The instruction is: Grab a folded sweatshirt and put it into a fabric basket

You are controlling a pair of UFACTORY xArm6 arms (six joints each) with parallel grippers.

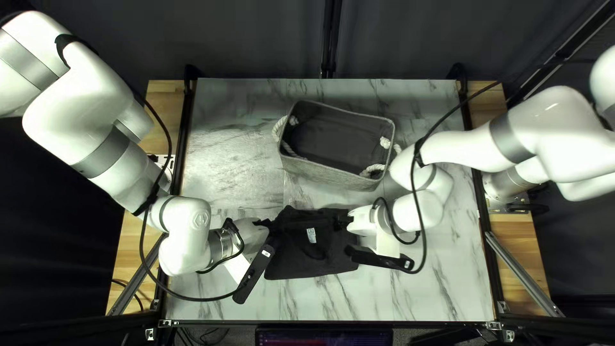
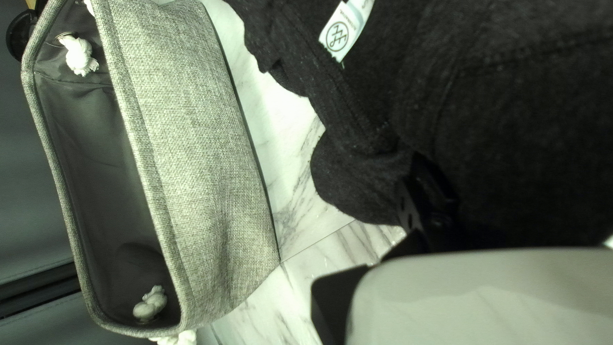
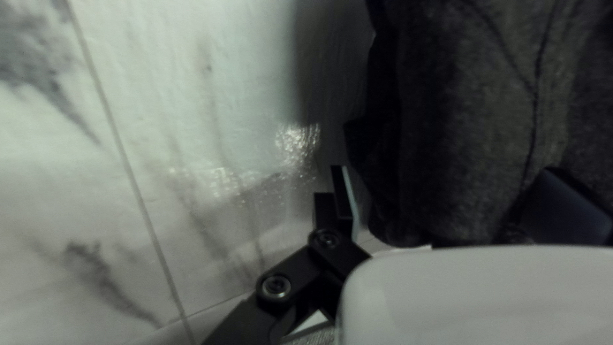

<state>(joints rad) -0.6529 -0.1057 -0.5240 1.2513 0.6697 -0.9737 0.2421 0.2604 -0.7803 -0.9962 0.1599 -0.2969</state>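
Lying outside the basket (image 1: 327,174), the sweatshirt (image 1: 291,261) looks unlifted; right gripper (image 3: 448,184) gapes wide, holding nothing, left gripper (image 1: 265,224) I can't tell; lift, placing remain!

My right gripper (image 1: 344,225) has black fingers (image 3: 343,195); the sweatshirt (image 1: 288,263) by them is charcoal, finely flecked paler, its tag (image 2: 347,29) white with a dark round mark. Farther from the fingers, the basket (image 1: 327,174) is heathered grey in a crosswise weave, its lining (image 1: 339,138) plain dark grey, its rope handles (image 1: 278,129) off-white. Beside and under the fingers, the table (image 3: 211,96) is white marble, streaked with grey veins. Behind them, my right arm (image 1: 544,128) is glossy white, banded grey. Well away, the curtain (image 1: 256,38) is near-black.
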